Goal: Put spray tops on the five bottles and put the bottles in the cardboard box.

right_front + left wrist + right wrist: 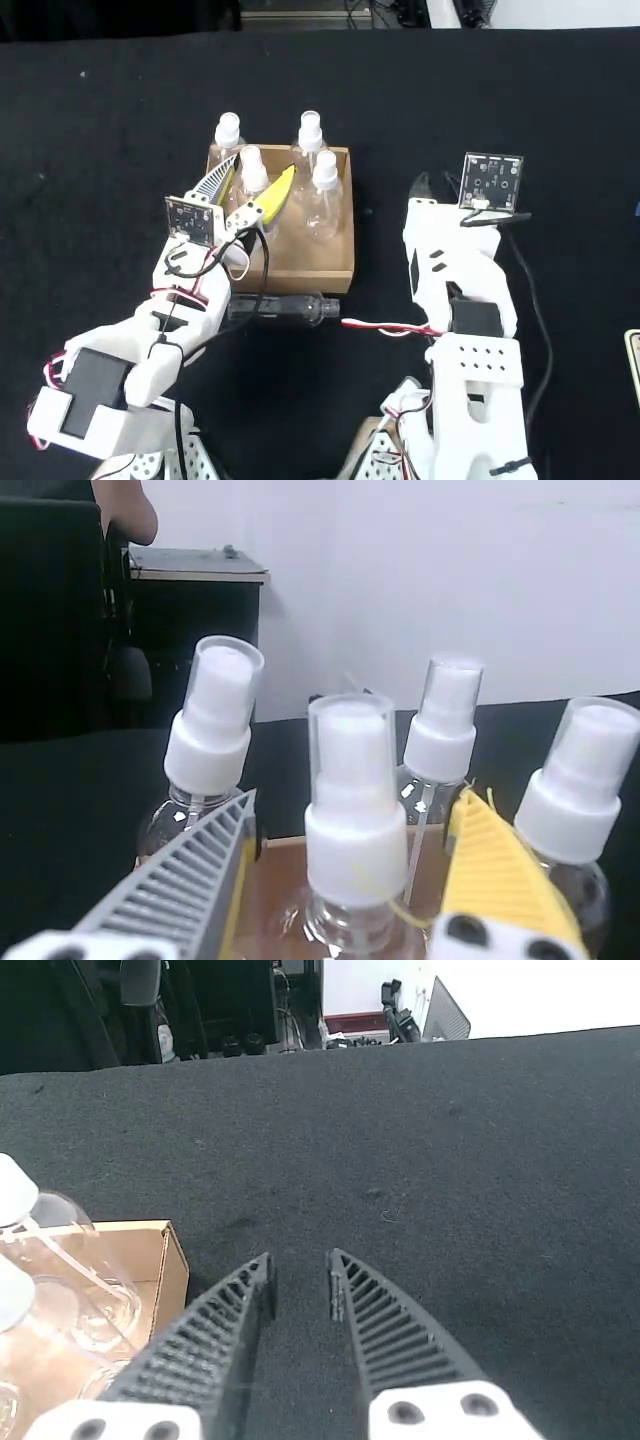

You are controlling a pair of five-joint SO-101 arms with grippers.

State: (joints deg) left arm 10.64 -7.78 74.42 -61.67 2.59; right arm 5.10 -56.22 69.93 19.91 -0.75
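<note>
A cardboard box [300,272] stands mid-table with several clear bottles upright in it, each with a white spray top. My left gripper [258,170] is open, its grey and yellow fingers either side of the near-left bottle [252,172] without touching it. The left wrist view puts that bottle [350,790] between the fingers [180,890], with the other three behind it. Another clear bottle [290,308] lies on its side on the cloth against the box's near wall; no white top shows on it. My right gripper [420,183] hovers right of the box, slightly open and holding nothing [300,1265].
Black cloth covers the table [500,90]. A red and white cable [385,328] runs from the right arm to near the lying bottle's neck. A pale object [633,360] sits at the right edge. Room furniture lies beyond the table's far edge.
</note>
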